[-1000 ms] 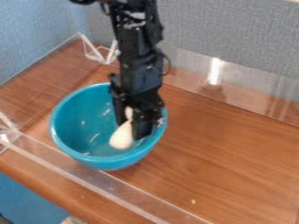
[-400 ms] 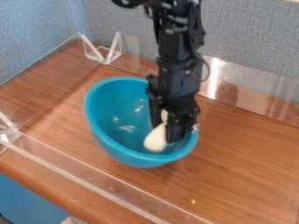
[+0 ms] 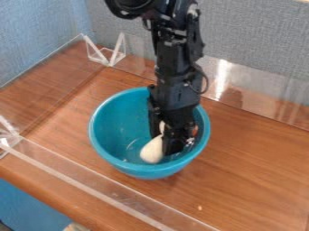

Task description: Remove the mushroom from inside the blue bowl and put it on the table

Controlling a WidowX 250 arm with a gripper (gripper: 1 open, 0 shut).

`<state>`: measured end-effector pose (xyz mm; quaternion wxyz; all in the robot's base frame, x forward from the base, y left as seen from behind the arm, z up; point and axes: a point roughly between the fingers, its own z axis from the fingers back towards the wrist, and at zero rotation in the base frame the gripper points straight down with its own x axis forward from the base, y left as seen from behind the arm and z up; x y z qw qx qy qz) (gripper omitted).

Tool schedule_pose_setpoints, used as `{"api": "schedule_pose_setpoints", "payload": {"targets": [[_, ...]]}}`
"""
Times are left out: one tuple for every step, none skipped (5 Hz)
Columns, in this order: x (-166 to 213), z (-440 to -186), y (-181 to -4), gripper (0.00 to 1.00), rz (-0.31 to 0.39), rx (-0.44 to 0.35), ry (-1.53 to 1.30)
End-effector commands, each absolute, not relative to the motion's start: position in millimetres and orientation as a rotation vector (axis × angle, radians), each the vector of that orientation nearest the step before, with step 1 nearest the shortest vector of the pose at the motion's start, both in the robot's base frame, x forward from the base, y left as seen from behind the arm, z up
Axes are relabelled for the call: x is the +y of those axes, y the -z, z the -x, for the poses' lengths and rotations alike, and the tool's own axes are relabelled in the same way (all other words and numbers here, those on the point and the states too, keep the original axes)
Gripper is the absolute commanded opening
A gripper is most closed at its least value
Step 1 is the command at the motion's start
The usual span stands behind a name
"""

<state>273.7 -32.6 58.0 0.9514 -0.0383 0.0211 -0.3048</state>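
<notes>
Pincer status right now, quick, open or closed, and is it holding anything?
Pincer: closed on the mushroom, down inside the blue bowl.

One glossy turquoise-blue round bowl (image 3: 125, 144) — one small cream-stemmed toy mushroom (image 3: 154, 151) inside it — one black robot gripper (image 3: 173, 144), one reddish-brown wood-grain table (image 3: 259, 171), and clear acrylic walls (image 3: 72, 180).
</notes>
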Motion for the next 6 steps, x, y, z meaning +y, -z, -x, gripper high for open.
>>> {"api": "schedule_pose_setpoints", "payload": {"targets": [[-30,-277,-69.8,0.00,0.069,0.002,0.651],[-29,-276,-70.8,0.00,0.071,0.001,0.685],[-28,-274,-67.5,0.00,0.072,-0.003,0.629],[-26,-273,-64.5,0.00,0.074,-0.008,0.571],[-30,-271,-71.7,0.00,0.076,-0.009,0.544],[-34,-269,-79.1,0.00,0.078,-0.011,0.517]]}}
